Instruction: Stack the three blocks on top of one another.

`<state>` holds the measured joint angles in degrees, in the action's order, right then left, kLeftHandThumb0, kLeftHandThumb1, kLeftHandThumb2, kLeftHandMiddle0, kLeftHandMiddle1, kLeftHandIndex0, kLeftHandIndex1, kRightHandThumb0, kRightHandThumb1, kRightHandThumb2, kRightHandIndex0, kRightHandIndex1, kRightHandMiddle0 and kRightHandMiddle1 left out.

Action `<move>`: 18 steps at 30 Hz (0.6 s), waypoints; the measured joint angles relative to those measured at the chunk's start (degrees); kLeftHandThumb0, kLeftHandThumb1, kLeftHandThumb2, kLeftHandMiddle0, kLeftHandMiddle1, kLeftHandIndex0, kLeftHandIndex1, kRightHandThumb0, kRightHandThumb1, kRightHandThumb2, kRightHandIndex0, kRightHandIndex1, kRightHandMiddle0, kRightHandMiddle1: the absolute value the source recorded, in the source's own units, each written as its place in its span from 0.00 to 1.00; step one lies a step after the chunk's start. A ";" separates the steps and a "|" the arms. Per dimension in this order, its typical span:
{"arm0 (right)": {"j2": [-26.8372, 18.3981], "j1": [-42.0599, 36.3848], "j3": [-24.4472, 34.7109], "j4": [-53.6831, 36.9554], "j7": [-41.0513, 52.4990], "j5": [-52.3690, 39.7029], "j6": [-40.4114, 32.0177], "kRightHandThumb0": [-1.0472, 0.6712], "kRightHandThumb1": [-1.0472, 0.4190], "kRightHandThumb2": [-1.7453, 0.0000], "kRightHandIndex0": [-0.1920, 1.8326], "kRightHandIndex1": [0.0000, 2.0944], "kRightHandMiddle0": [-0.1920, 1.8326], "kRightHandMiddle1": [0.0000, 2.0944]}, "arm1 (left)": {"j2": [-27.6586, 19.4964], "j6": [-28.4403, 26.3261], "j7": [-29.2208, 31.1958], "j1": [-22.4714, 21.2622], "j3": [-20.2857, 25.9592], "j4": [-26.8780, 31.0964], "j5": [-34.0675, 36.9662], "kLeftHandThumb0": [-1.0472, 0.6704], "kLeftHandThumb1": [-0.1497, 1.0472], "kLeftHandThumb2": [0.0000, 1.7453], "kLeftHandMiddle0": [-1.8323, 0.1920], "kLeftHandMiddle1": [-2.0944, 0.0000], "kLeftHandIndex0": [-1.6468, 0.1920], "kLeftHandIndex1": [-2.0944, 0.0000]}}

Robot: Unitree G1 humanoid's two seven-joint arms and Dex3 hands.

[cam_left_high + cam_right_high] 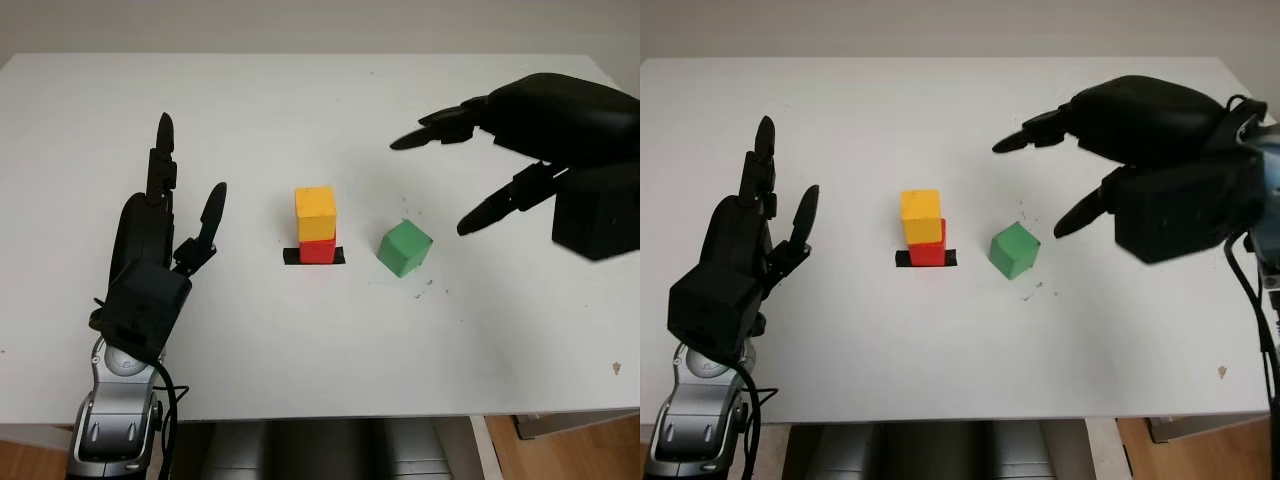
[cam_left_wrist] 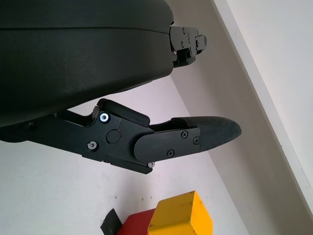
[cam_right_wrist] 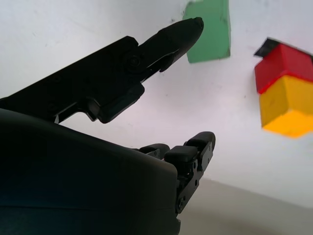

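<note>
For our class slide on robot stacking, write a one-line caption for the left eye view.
Yellow block sits on red block; green block waits beside them, open right hand above it.

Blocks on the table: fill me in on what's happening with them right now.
A yellow cube block already sits on a red cube block, which stands on a strip of black tape on the white table. The green cube block lies loose beside them, tilted, not yet stacked. The right hand is open above the table next to the green block, holding nothing. The left hand is open on the other side of the stack.
</note>
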<state>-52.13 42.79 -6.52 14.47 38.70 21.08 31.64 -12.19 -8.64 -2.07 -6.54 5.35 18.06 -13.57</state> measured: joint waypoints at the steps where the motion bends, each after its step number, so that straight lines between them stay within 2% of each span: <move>1: 0.03 0.00 -0.44 0.41 -0.43 0.86 0.75 0.19 0.17 0.97 0.28 0.03 0.36 0.05 | -0.10 0.00 0.05 -0.01 0.00 -0.01 -0.03 0.18 1.00 0.32 0.98 0.97 0.95 0.98; 9: 1.28 -0.26 -4.13 2.34 -3.60 5.90 4.75 0.24 0.19 0.97 0.28 0.03 0.37 0.04 | -0.28 0.16 0.04 -0.06 0.04 -0.02 -0.12 0.18 1.00 0.31 0.97 0.97 0.94 0.97; 18: 3.99 -2.25 -6.13 7.03 -13.06 11.15 8.27 0.26 0.18 0.97 0.29 0.03 0.39 0.04 | -0.28 0.35 0.06 -0.06 0.13 -0.02 -0.10 0.18 1.00 0.32 0.97 0.98 0.95 0.98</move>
<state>-48.14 40.54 -12.65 21.50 25.64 32.23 39.91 -12.47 -8.29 -2.01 -6.60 5.48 18.04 -13.68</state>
